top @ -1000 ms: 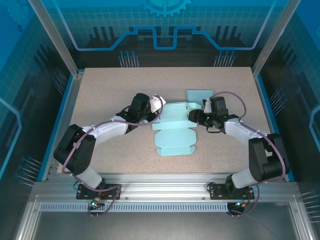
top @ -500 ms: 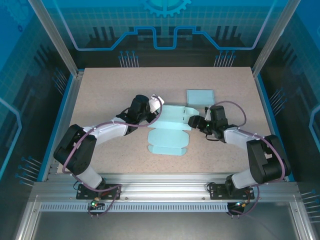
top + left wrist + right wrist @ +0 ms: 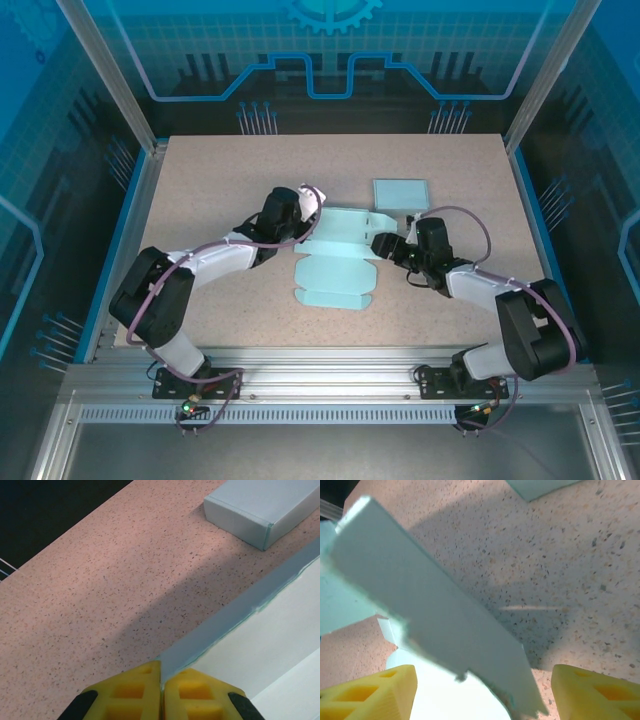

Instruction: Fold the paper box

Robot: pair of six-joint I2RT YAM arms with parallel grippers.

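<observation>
Paper box (image 3: 335, 280), pale teal, unfolded, flat on table (image 3: 220, 180) at ctr of top view. Lies between the 2 arms, wider section toward top of frame, narrower panel toward btm.

Left gripper (image 3: 316, 212) at upper-left corner of paper box in top view. Left wrist view: left gripper (image 3: 161, 692) at btm ctr, yellow fingertips (image 3: 125, 695) pressed together. Thin raised edge of paper box (image 3: 280, 625) runs straight into the seam between them, so pinches that edge. Rest of sheet at lower right of frame, speckled table at upper left.

Right gripper (image 3: 382, 243) at right edge of paper box, mid-frame in top view. Right wrist view: right gripper (image 3: 485, 692) w/ yellow fingers (image 3: 370, 692) spread wide, 1 at btm left, 1 at btm right. Flap (image 3: 435, 610) of paper box tilted up in the gap, slanting from upper left to btm ctr, not clamped.

Small box (image 3: 401, 192), same teal, closed up, near upper right of sheet, apart from it. Same small box (image 3: 260, 507) at upper right in left wrist view.
</observation>
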